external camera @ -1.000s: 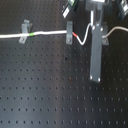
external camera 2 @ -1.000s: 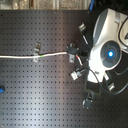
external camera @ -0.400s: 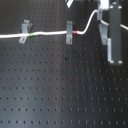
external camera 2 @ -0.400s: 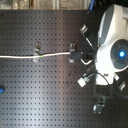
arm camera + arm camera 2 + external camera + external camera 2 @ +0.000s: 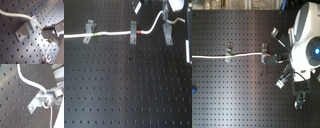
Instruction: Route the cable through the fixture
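The white cable (image 5: 114,34) runs in from the first exterior view's left. It passes a grey clip (image 5: 87,38), with its green band (image 5: 96,35) just past that clip. It then goes through a second clip (image 5: 133,33), shows its red band (image 5: 139,32), and curves up to my gripper (image 5: 166,9), which is shut on it. A third clip of the fixture (image 5: 167,32) stands just below the raised part of the cable. Both wrist views show the cable (image 5: 17,15) (image 5: 28,81) arching over that clip (image 5: 25,30) (image 5: 37,102) into the fingers (image 5: 53,29).
The black perforated board (image 5: 124,85) spans the whole scene. In the second exterior view the white arm body (image 5: 307,45) covers the gripper, with black wiring hanging below it. A small blue object (image 5: 193,90) lies at the second exterior view's left edge.
My gripper has moved towards the first exterior view's right and upper edge with a middle stretch of the cable. The free stretch beyond the red band now rises over the third clip.
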You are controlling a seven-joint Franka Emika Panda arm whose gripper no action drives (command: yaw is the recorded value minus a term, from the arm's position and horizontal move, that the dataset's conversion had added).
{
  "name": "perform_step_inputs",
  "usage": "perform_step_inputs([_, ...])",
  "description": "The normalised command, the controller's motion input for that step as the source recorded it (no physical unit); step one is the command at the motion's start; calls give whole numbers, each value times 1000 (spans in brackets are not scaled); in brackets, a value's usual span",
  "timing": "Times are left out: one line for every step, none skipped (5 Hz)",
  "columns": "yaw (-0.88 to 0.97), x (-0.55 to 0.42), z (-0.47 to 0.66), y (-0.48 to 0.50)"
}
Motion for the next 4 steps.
perform_step_inputs([0,-53,179,-275])
perform_step_inputs([254,-115,250,-23])
perform_step_inputs([391,-59,224,36])
perform_step_inputs([423,-12,150,205])
